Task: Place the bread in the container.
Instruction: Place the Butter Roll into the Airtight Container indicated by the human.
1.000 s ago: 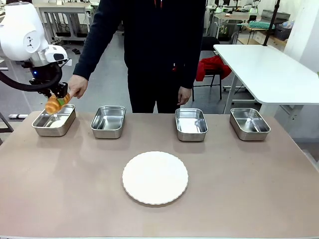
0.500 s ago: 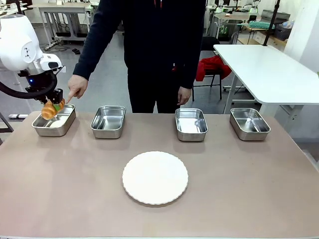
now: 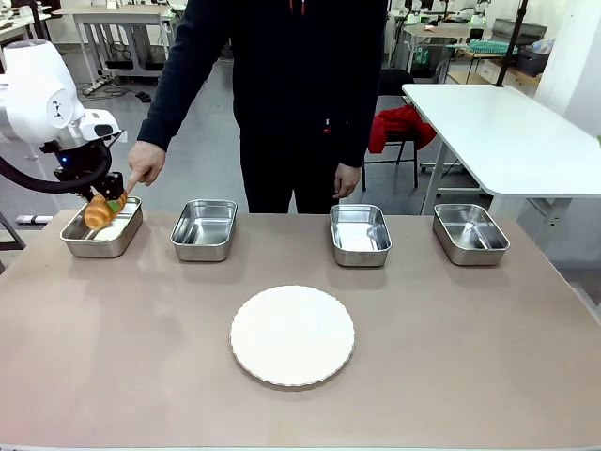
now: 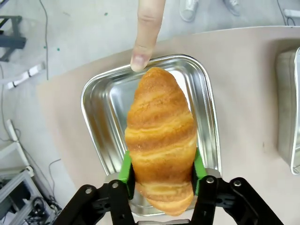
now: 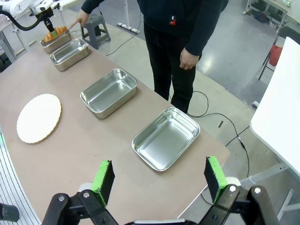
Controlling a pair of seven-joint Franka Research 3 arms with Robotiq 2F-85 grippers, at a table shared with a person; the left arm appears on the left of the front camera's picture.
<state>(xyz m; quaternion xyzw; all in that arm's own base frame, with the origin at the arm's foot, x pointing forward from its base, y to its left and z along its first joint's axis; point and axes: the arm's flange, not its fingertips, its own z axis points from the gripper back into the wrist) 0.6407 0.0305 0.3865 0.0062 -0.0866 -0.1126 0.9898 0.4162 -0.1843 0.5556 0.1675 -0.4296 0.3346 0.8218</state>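
Note:
My left gripper is part open around the golden-brown bread, a ridged croissant, just above the leftmost steel container. From the left wrist, the bread is between my green pads over the shiny container. A person's finger touches the pan's far rim; from the front, the hand points at that pan. My right gripper is open, high above the table's right end.
Three more steel pans line the far side. A round white plate lies mid-table. The person stands behind the far edge. A white table is at the back right.
My left gripper has sunk slightly with the bread toward the leftmost pan. The person's pointing hand has stayed at the pan's rim.

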